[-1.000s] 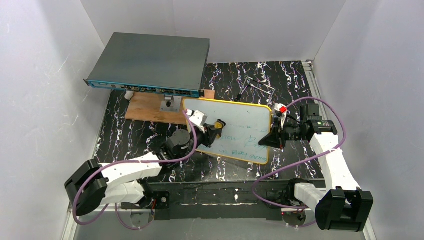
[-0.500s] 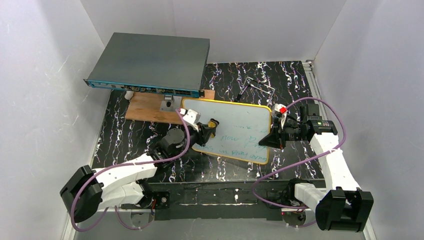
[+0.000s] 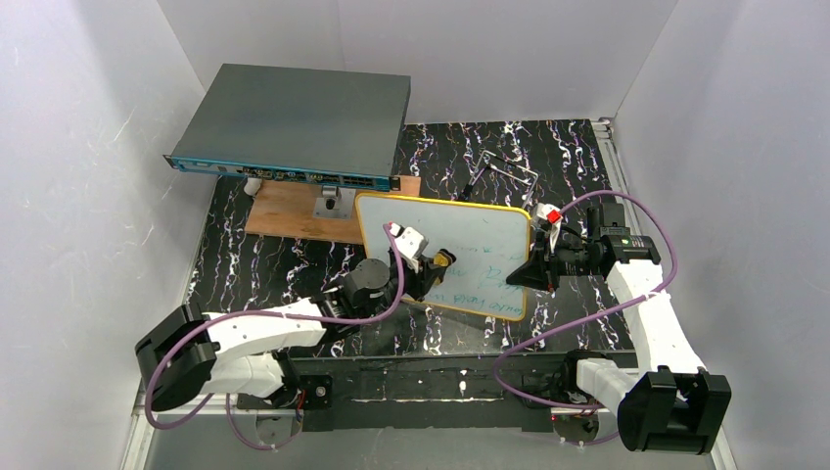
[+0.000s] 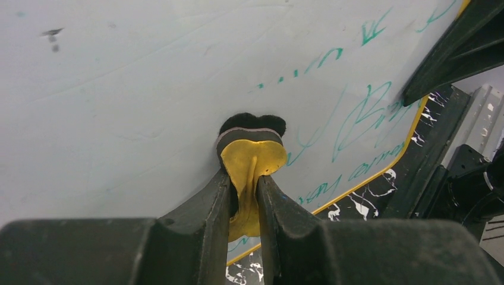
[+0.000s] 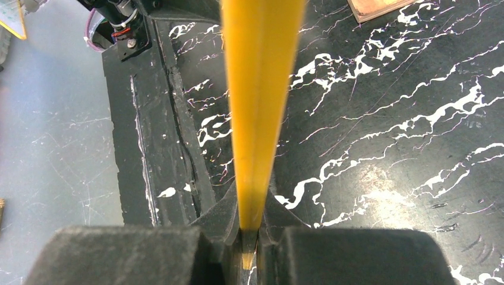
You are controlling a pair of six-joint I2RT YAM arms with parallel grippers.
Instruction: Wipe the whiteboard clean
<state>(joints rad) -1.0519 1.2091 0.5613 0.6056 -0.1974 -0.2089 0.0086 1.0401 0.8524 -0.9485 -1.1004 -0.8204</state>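
Observation:
The whiteboard (image 3: 480, 240), white with a yellow frame, is tilted up off the table. Green handwriting (image 4: 362, 113) covers its lower right part, while its upper left part is wiped. My right gripper (image 3: 530, 272) is shut on the board's right edge; in the right wrist view the yellow frame (image 5: 258, 89) runs straight down between the fingers of this gripper (image 5: 252, 222). My left gripper (image 3: 438, 264) is shut on a yellow eraser (image 4: 252, 160). The eraser's black felt (image 4: 252, 122) presses on the board's face (image 4: 119, 89) near the lower middle.
A dark-grey flat box (image 3: 294, 122) sits at the back left, partly over a brown wooden board (image 3: 289, 211). A bent metal wire piece (image 3: 509, 166) lies behind the whiteboard. White walls enclose the black marbled table (image 3: 254, 264).
The left gripper with the eraser slid a little left across the board, then right and toward the near edge. The right gripper and the board stayed put.

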